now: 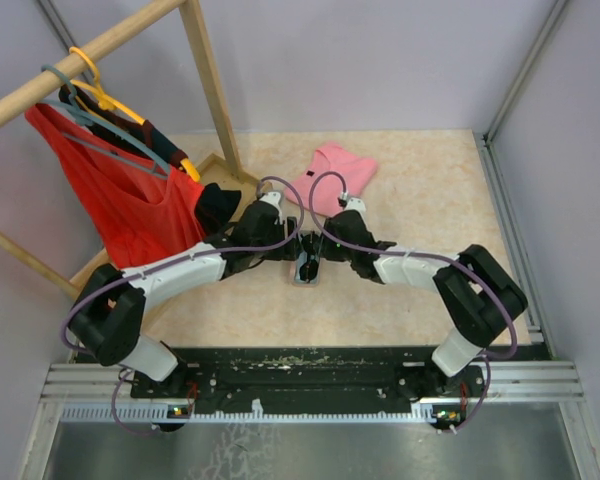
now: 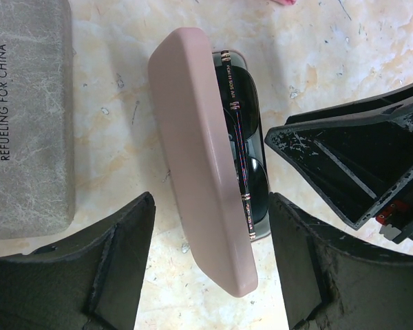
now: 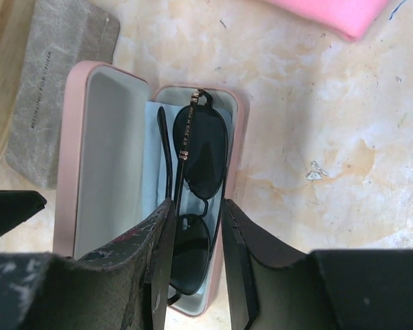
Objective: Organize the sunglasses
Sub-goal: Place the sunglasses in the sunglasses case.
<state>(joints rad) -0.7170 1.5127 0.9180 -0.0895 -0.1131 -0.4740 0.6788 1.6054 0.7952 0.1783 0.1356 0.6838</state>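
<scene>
A beige marbled tabletop (image 1: 430, 200) lies between pale grey walls (image 1: 380, 60), with a wooden clothes rack (image 1: 205, 70) and a red garment (image 1: 120, 190) at upper left. At centre frame, the dark wire-framed sunglasses (image 3: 206, 158) lie in an open pink hard case (image 3: 82, 158). The left gripper (image 2: 212, 203) is spread wide astride the case. The right gripper (image 3: 197, 206) narrowly straddles one lens, and I cannot tell whether it pinches.
</scene>
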